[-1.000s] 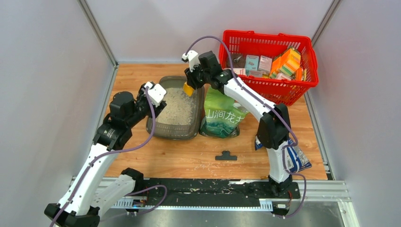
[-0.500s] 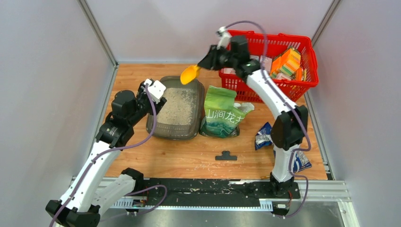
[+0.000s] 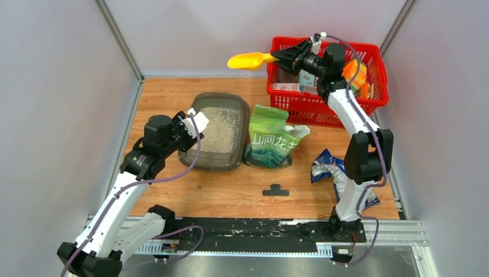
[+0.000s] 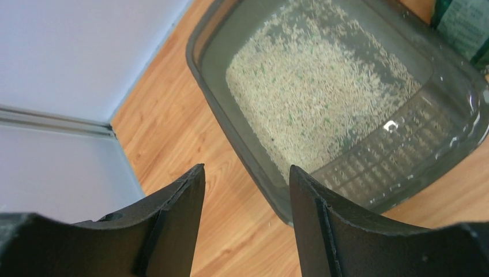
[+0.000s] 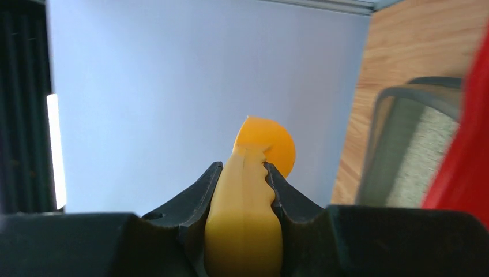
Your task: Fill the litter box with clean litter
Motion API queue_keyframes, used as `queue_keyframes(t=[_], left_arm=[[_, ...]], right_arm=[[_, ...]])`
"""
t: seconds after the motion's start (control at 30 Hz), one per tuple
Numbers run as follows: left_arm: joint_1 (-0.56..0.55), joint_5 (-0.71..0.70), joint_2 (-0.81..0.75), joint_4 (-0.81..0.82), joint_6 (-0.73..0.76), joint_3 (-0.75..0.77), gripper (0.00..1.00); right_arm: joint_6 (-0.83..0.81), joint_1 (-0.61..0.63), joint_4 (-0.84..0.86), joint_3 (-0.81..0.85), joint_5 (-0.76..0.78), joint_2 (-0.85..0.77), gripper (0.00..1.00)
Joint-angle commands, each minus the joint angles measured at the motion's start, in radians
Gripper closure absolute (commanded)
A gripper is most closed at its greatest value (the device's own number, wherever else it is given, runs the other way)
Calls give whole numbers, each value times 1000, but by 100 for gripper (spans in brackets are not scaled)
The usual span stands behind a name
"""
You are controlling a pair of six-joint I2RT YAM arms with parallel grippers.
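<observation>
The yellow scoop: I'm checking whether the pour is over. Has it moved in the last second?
Yes. The yellow scoop, shut in the right end effector, has left the litter box's far rim and now hangs beside the red basket's left rim.

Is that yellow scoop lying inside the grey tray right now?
No, the right tool holds the yellow scoop in the air beside the red basket, away from the grey tray.

On the brown wooden bench (image 3: 230,190) sit a dark grey plastic litter box (image 3: 210,166), a green bag (image 3: 271,138) just beside it, a red mesh basket (image 3: 323,108), a crumpled blue-white bag (image 3: 327,167) and a small black T-shaped piece (image 3: 275,190).
</observation>
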Motion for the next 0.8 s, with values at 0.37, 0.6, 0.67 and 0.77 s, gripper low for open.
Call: queue_keyframes(t=[0.37, 0.6, 0.67, 0.77], left_arm=[[1, 214, 192, -87, -395, 382, 40], [56, 502, 322, 111, -966, 603, 39], [87, 550, 350, 269, -1139, 621, 39], [149, 616, 400, 446, -1435, 654, 39]], right_arm=[[-67, -88, 241, -171, 35, -169, 100], [-432, -131, -155, -81, -45, -205, 100], [-553, -140, -260, -14, -47, -213, 100], [-695, -145, -443, 34, -19, -235, 100]])
